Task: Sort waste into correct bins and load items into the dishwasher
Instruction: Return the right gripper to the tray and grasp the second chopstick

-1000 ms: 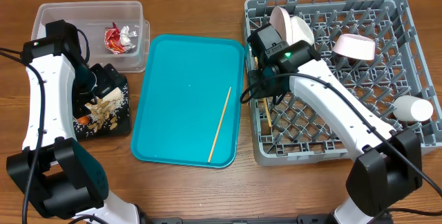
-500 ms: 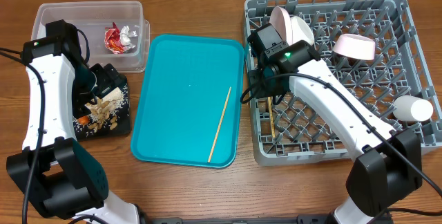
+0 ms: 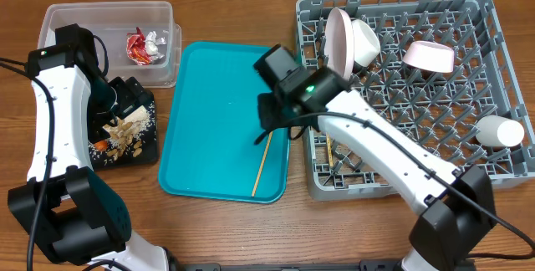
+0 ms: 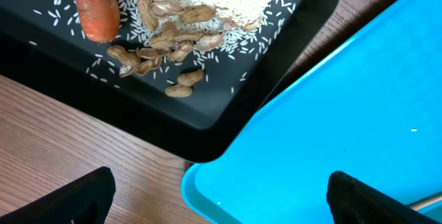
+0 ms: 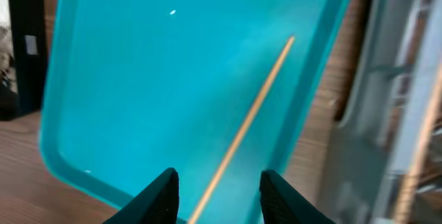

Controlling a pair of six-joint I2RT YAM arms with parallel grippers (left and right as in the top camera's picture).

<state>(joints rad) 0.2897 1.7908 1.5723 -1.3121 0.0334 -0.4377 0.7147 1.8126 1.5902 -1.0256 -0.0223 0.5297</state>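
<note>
The right gripper hangs parted and empty over the chopstick, which lies at frame centre on the tray's right side; light, stiff and thin, it probably wants pinching mid-length.

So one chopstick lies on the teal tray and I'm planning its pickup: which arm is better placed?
Right. The right gripper hangs over the chopstick on the teal tray, jaws apart astride it. The left gripper hangs open over the black tray, off to the side.
</note>
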